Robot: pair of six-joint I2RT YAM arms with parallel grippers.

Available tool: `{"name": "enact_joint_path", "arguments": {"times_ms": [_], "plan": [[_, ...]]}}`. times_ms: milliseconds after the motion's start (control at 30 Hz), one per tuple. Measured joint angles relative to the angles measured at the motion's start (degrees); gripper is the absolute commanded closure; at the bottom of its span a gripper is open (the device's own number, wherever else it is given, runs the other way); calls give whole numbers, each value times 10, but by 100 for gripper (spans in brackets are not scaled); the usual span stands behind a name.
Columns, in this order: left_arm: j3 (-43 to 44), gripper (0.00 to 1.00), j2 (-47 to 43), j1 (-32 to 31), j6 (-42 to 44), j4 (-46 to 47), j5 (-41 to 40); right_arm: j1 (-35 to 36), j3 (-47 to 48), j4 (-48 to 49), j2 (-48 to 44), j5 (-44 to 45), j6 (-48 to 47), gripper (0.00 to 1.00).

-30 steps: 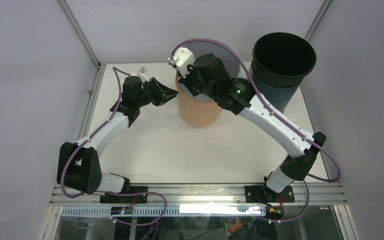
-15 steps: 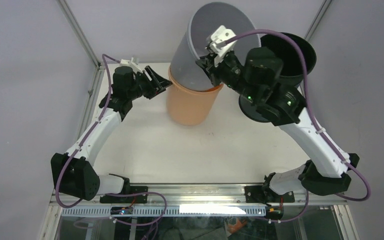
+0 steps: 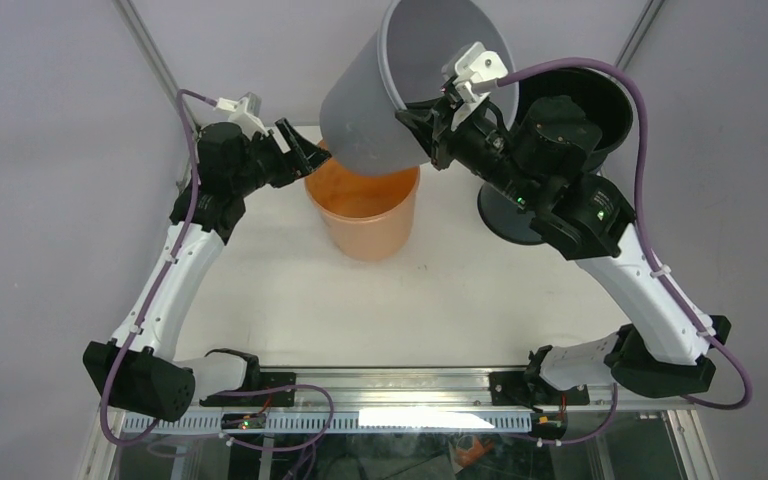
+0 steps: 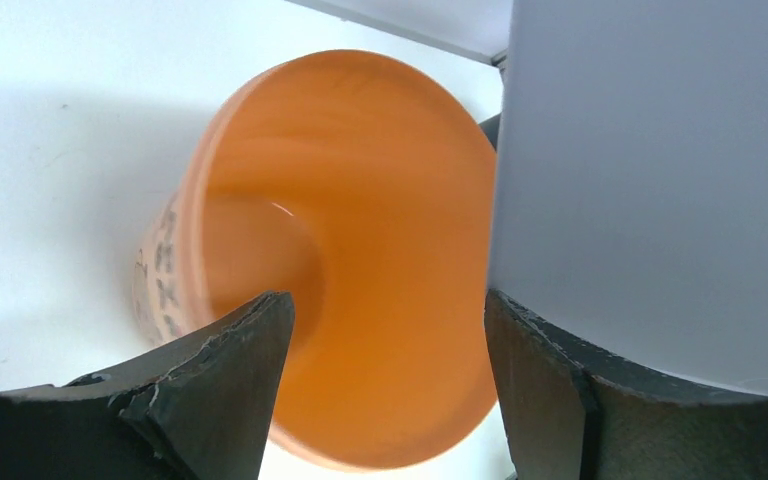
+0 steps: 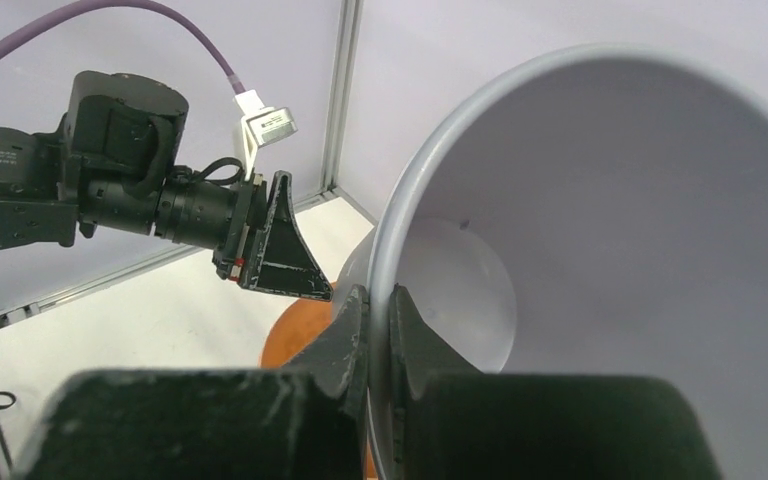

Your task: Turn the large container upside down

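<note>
My right gripper (image 3: pixel 418 108) is shut on the rim of a grey container (image 3: pixel 380 100) and holds it in the air, tilted, with its mouth toward the right wrist camera (image 5: pixel 610 250). Its base hangs over an orange container (image 3: pixel 365 215), which stands open side up on the table. My left gripper (image 3: pixel 305 155) is open and empty just above the orange container's back-left rim. In the left wrist view the orange container (image 4: pixel 360 250) shows between the fingers, with the grey wall (image 4: pixel 650 170) beside the right finger. A bigger black container (image 3: pixel 600 100) stands upright at the back right.
The black container is partly hidden behind my right arm. Metal frame posts (image 3: pixel 155 60) and grey walls close in the back and sides of the white table (image 3: pixel 440 300). My left gripper also shows in the right wrist view (image 5: pixel 280 250).
My right gripper has lifted the grey container up out of the orange one and tilted it. The orange container has settled upright. My left arm rose and shifted left.
</note>
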Motion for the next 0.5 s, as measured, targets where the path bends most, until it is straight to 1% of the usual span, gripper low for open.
{"name": "enact_joint_path", "arguments": {"times_ms": [167, 267, 367, 500], "plan": [[0, 27, 0, 0, 27, -32, -7, 0, 0, -15, -13, -5, 14, 100], [10, 29, 4, 0, 48, -62, -24, 0, 0, -26, -32, -9, 25, 100], [35, 32, 9, 0, 69, -92, -49, 0, 0, -38, -60, -10, 38, 100], [57, 32, 9, 0, 94, -107, -66, 1, 0, -59, -104, -8, 59, 100]]}}
